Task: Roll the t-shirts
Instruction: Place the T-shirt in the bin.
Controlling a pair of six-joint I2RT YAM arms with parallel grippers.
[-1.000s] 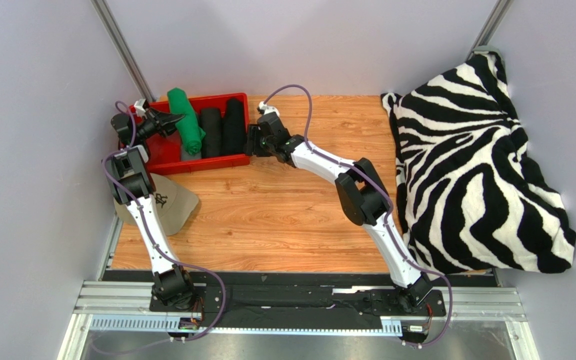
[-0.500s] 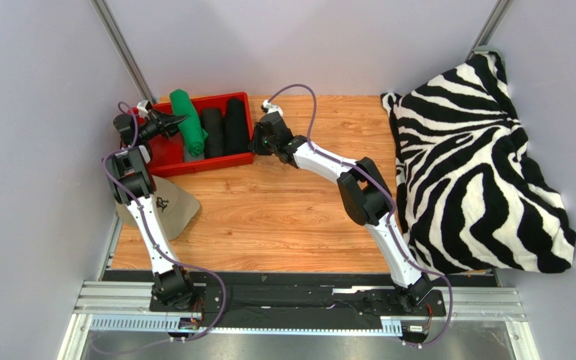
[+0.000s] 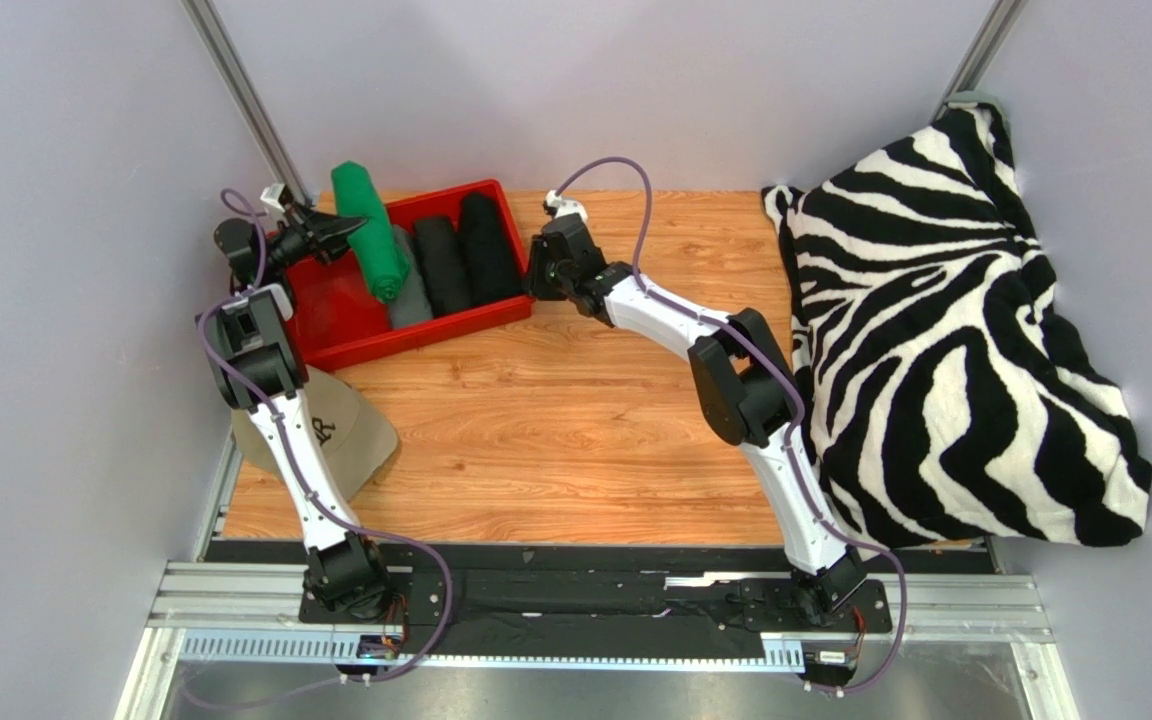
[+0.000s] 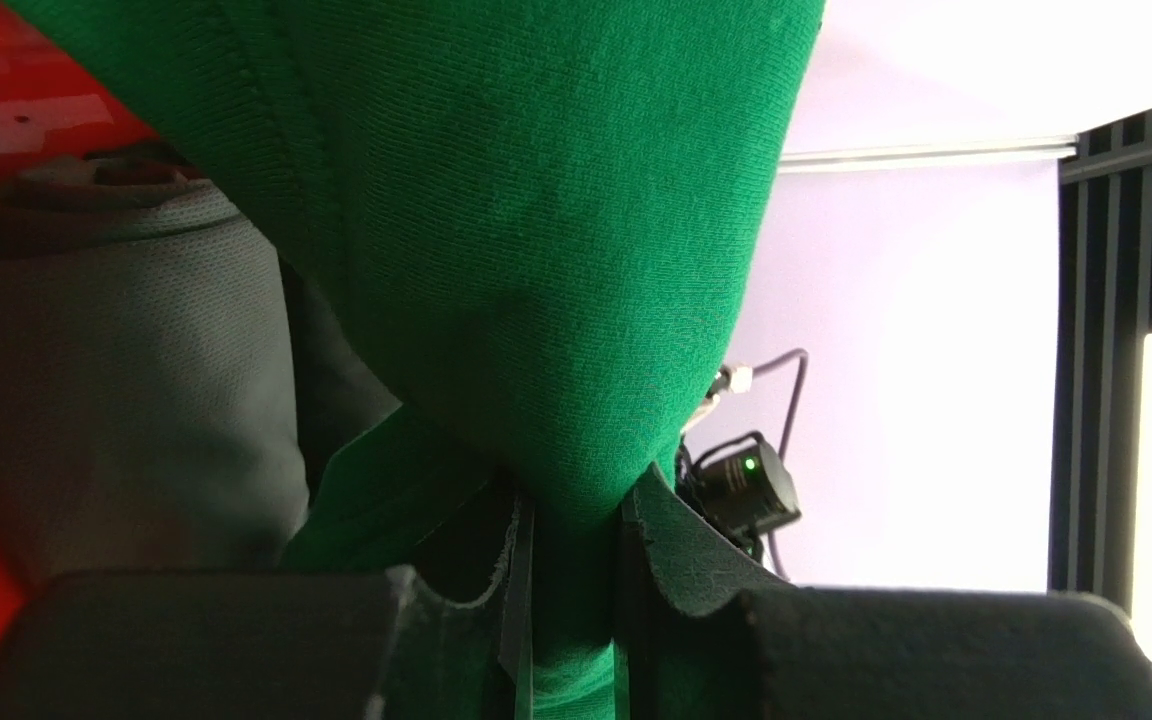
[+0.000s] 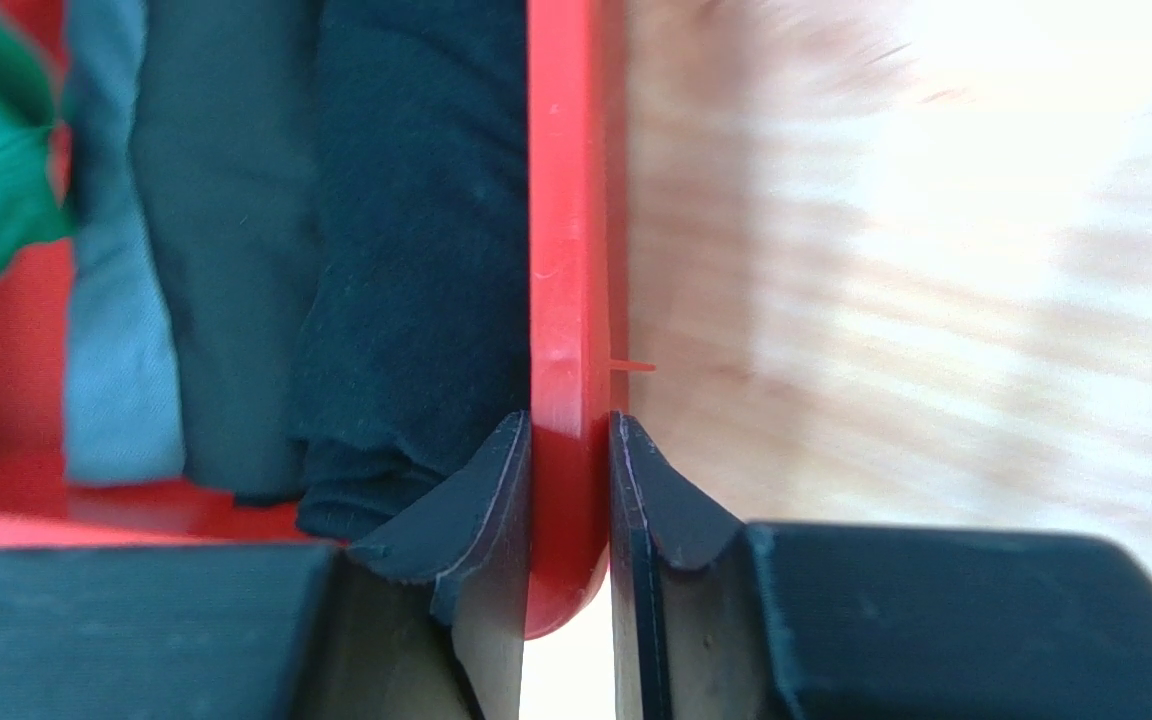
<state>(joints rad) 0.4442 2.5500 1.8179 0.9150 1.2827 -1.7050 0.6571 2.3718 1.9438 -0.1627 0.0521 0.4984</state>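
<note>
Top view: the red bin point(image 3: 330, 323) lies at 11 o'clock on the table point(image 3: 567, 435), holding a rolled grey t-shirt point(image 3: 411, 300) and two rolled black t-shirts point(image 3: 447, 263). The left gripper point(image 3: 330, 233) pinches the rolled green t-shirt point(image 3: 369, 240), which is raised over the bin's 12 o'clock end beside the grey roll. The right gripper point(image 5: 567, 450) clamps the bin's 3 o'clock wall. A beige cap point(image 3: 342, 428) at 9 o'clock bears a dark emblem, too small to read. A zebra-striped blanket point(image 3: 958, 330) fills 3 o'clock.

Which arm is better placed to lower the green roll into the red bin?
Left: the left gripper grips the green t-shirt over the red bin; the right gripper clamps its wall.
</note>
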